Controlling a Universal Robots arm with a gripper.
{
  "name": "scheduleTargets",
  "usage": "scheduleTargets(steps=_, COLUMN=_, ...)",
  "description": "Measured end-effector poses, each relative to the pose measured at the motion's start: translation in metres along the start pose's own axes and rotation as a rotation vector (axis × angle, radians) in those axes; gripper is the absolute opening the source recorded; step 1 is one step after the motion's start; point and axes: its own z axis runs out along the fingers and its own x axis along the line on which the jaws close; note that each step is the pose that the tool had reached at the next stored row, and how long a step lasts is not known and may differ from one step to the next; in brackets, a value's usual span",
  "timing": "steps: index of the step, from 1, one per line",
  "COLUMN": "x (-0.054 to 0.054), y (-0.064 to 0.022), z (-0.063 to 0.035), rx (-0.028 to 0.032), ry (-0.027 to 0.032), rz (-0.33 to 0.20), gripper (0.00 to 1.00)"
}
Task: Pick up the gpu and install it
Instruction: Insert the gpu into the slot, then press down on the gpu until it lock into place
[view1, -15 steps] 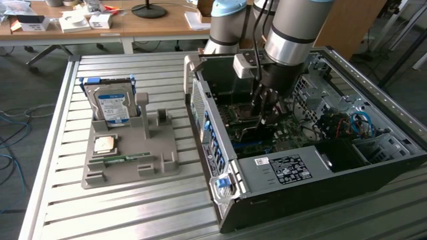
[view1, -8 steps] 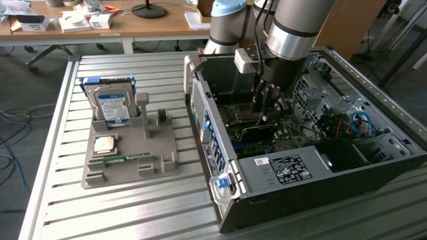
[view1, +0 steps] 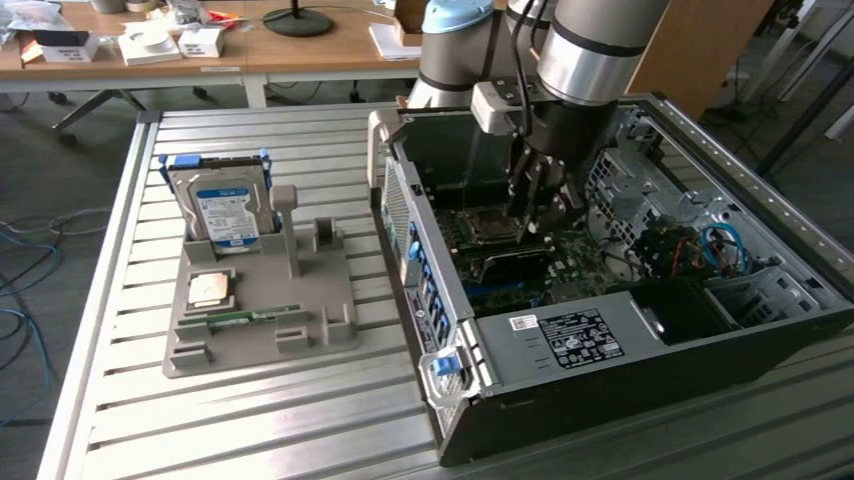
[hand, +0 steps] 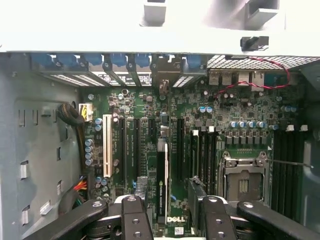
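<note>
Hovering low inside the open computer case, the claw hangs over the motherboard with its jaws standing apart and nothing clamped between them. Well off to the exterior view's left of the claw, outside the case, the grey parts tray carries the hard drive and the memory stick; no card stands on it. In the wrist view, directly beneath the claw and between its fingers, the gpu shows edge-on as a thin dark strip with a pale line along it, upright among the expansion slots, with board visible between it and the far pad. The empty CPU socket lies beyond that pad. Judgement: the claw is about to grasp the card; whether the card is fully seated cannot be told. Any further move calls for a straight vertical path, so the pads do not knock the card askew.
</note>
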Motion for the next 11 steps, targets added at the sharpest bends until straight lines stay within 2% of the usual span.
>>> scheduleTargets(steps=5, x=-0.0001, y=0.0, z=-0.0039, rx=0.0, ry=0.0, rz=0.0, gripper=0.45)
scheduleTargets(steps=11, x=-0.0001, y=0.0, z=-0.0041, rx=0.0, ry=0.0, rz=0.0, gripper=0.45)
